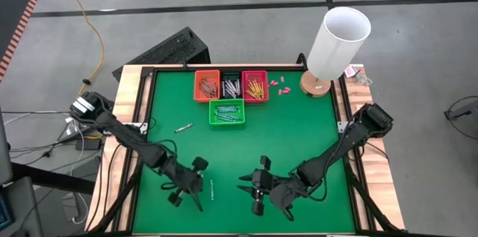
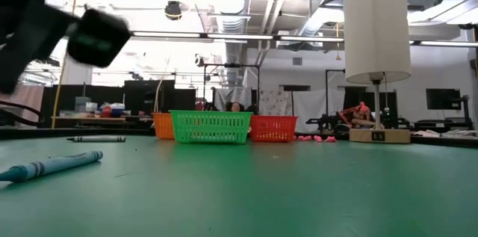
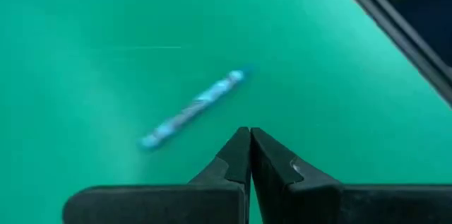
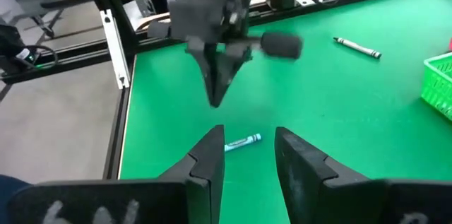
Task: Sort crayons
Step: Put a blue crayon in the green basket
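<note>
Table (image 1: 299, 132): I see a green mat with a wooden frame, both arms reaching in from the left and right sides.
Lamp (image 1: 337, 42): white shade on a wooden base, standing at the far right corner.
Left gripper (image 1: 200, 205): I have it near the front edge, left of centre, jaws pressed together and holding nothing; its tips hang just beside the blue crayon.
Right gripper (image 1: 245, 185): right of centre near the front, fingers spread apart with nothing between them, pointing toward the left gripper.
Baskets: an orange basket (image 1: 207, 85), a dark basket (image 1: 231, 84) and a red basket (image 1: 255, 86) in a row at the far side, a green basket (image 1: 226, 112) just in front; each holds crayons.
Blue crayon (image 1: 211, 190): lying loose on the mat between the two grippers.
Grey crayon (image 1: 183, 127): loose on the mat, left of the green basket.
Pink bits (image 1: 280, 86): a few scattered right of the red basket.
</note>
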